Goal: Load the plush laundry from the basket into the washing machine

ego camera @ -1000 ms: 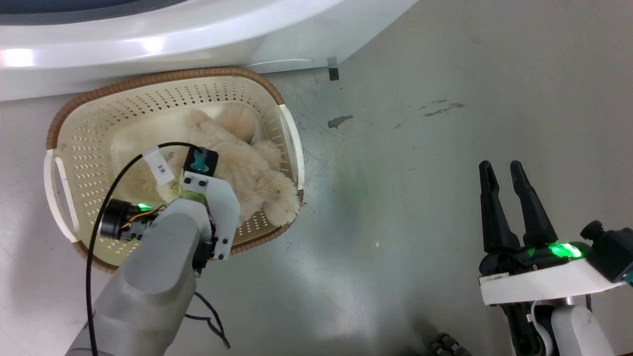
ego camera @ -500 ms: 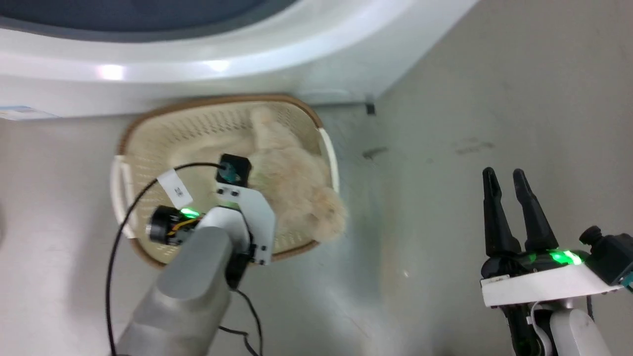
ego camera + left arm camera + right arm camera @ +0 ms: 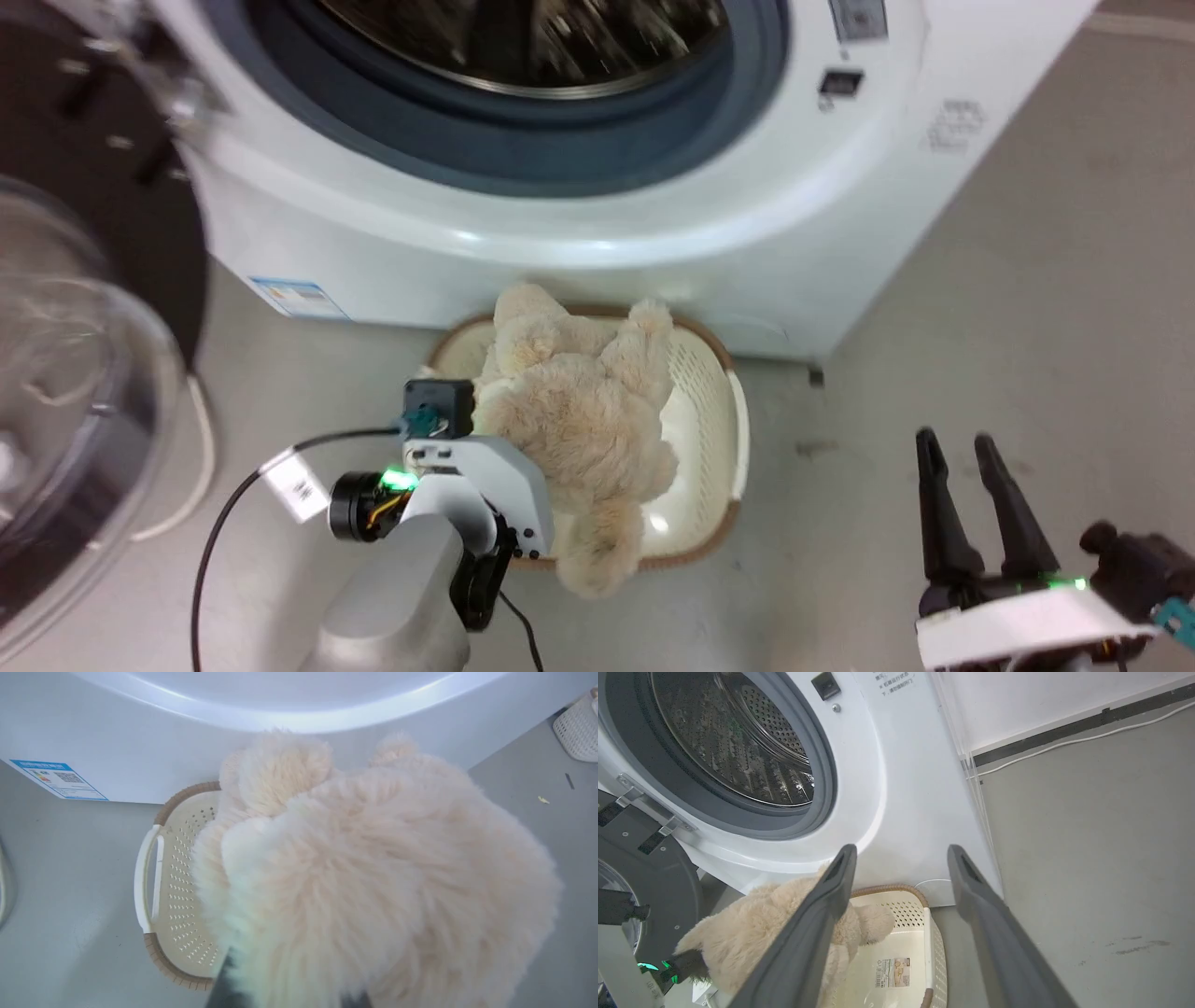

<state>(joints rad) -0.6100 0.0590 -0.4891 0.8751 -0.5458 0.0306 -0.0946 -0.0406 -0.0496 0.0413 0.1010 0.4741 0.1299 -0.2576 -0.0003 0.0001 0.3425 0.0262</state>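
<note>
Clamped in the left gripper (image 3: 289,994), the plush laundry (image 3: 579,429) hangs above the basket (image 3: 714,448). The open washing machine (image 3: 597,233) at 12 o'clock is not yet loaded, so I judge the task about half done. The right gripper (image 3: 954,437), at 4 o'clock, stands parted and empty.

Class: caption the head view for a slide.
Left tool holds plush laundry above the basket, facing the open washing machine.

Plush toy (image 3: 579,429): fluffy cream-beige. Basket (image 3: 714,420): cream, dotted holes, brown woven rim. Washing machine (image 3: 747,233), upper frame: white, grey-blue seal (image 3: 523,159), shiny perforated drum (image 3: 523,47). Floor (image 3: 1027,308): grey.
</note>
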